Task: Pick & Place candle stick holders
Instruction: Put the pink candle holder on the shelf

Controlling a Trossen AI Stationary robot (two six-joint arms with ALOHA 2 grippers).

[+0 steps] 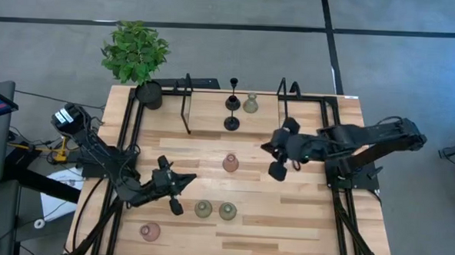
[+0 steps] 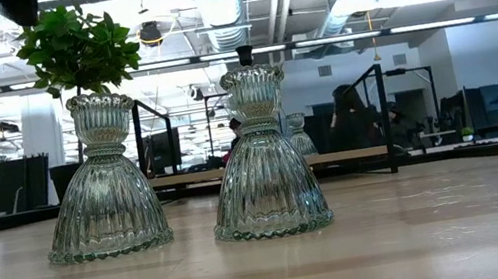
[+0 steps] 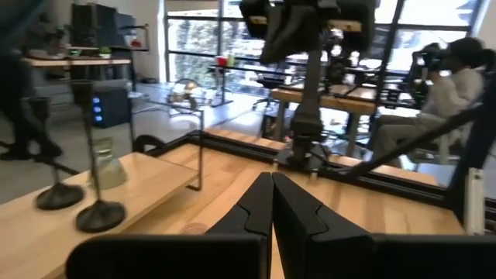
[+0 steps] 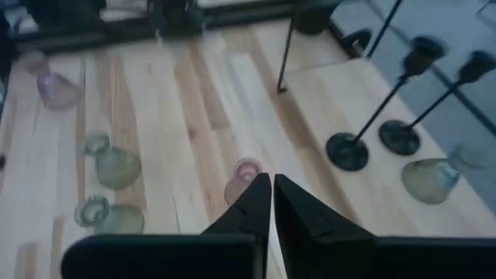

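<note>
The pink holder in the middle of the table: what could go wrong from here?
1. The right pincer is shut just short of the pink holder, holding nothing; pushing forward could tip it.
2. The two black holders stand close by; their thin stems could topple if the arm swings that way.

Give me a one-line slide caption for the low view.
Two ribbed green glass candle holders stand upright side by side on the wooden table, a leafy plant behind.

A light wooden plank bench [image 1: 285,222] with pale and tan stripes carries two black thin-stemmed metal candle holders [image 1: 232,105], olive-green ribbed glass holders [image 1: 214,211], pink glass holders [image 1: 230,163], and a green leafy plant [image 1: 135,52] in a black pot.
</note>
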